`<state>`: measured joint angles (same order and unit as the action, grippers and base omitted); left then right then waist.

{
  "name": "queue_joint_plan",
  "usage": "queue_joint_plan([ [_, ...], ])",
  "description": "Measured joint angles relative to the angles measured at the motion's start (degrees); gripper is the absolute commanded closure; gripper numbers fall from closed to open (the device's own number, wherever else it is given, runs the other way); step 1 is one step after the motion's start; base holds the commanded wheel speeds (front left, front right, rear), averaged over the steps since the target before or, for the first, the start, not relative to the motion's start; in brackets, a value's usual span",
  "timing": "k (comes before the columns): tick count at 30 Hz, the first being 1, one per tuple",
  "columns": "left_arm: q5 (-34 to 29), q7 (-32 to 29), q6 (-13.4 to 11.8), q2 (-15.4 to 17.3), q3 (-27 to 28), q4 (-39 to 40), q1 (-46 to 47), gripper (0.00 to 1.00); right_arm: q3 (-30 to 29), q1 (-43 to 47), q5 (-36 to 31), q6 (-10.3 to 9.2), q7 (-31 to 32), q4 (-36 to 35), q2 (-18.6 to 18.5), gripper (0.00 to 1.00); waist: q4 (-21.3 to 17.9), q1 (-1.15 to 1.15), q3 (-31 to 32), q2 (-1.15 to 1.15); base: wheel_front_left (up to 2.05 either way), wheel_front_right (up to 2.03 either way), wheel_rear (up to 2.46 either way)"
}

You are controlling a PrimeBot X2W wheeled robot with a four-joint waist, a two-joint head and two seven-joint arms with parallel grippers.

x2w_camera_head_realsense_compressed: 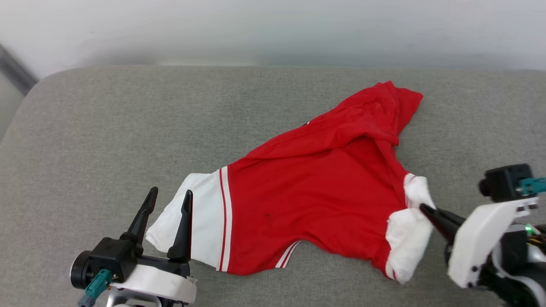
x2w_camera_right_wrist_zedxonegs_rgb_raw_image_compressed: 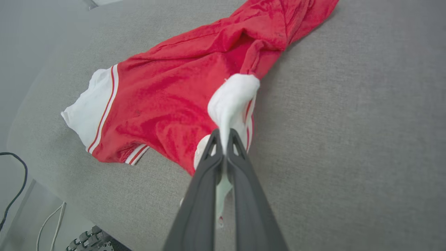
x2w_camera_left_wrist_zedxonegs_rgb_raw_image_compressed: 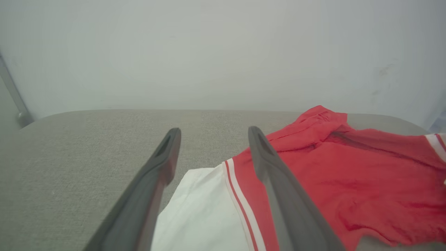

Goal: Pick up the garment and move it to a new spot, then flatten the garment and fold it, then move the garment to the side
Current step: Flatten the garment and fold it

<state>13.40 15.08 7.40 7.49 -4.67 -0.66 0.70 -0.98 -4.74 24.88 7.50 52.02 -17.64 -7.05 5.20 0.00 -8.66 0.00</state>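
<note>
The garment is a red shirt with white sleeves and red-and-white trim, lying crumpled on a grey cushioned surface. Its print is hidden. My right gripper is shut on the white right-hand sleeve, the cloth pinched between the fingertips and pulled up a little. My left gripper stands open over the white left-hand sleeve, one finger above the sleeve, the other over bare cushion just beside it, nothing held. The red body stretches to the right in the left wrist view.
A pale wall rises behind the cushion's far edge. In the right wrist view the cushion's near edge drops to a floor with cables. Bare cushion lies left and right of the garment.
</note>
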Motion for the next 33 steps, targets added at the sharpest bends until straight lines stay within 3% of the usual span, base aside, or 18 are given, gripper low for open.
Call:
queue_joint_plan([
  [6,0.1,0.0,0.0,0.3,-0.8,0.4,0.7,0.0,-10.1,-1.7,5.0,0.0,6.9,1.5,1.0,1.0,-0.7,0.0,-1.5,0.0,0.0,0.0,0.0],
  [12,0.3,0.0,0.0,0.6,-2.2,0.1,2.1,0.0,-13.7,-5.3,1.1,0.0,5.5,11.7,-6.8,1.0,0.3,0.0,-4.2,0.0,0.0,0.0,0.0],
  [19,0.4,0.0,0.0,0.9,-2.7,-0.6,3.7,0.0,-11.0,-8.6,-3.8,0.01,-2.3,24.9,-14.3,0.97,1.9,0.0,-6.5,0.0,0.0,0.0,0.0],
  [21,0.4,0.0,0.0,0.9,-2.6,-0.6,4.0,0.0,-11.1,-9.6,-6.4,0.02,-4.9,27.6,-16.0,0.0,2.2,0.0,-6.8,0.0,0.0,0.0,0.0],
  [27,0.4,0.0,0.0,0.8,-1.7,-1.1,4.2,0.0,-12.1,-11.8,-10.9,0.0,-10.3,32.9,-17.5,0.0,1.7,0.0,-5.7,0.0,0.0,0.0,0.0],
  [33,0.3,0.0,0.0,0.6,-0.5,-1.0,3.5,0.0,-10.5,-13.3,-12.1,0.01,-15.3,29.8,-17.0,0.0,0.5,0.0,-3.4,0.0,0.0,0.0,0.0],
])
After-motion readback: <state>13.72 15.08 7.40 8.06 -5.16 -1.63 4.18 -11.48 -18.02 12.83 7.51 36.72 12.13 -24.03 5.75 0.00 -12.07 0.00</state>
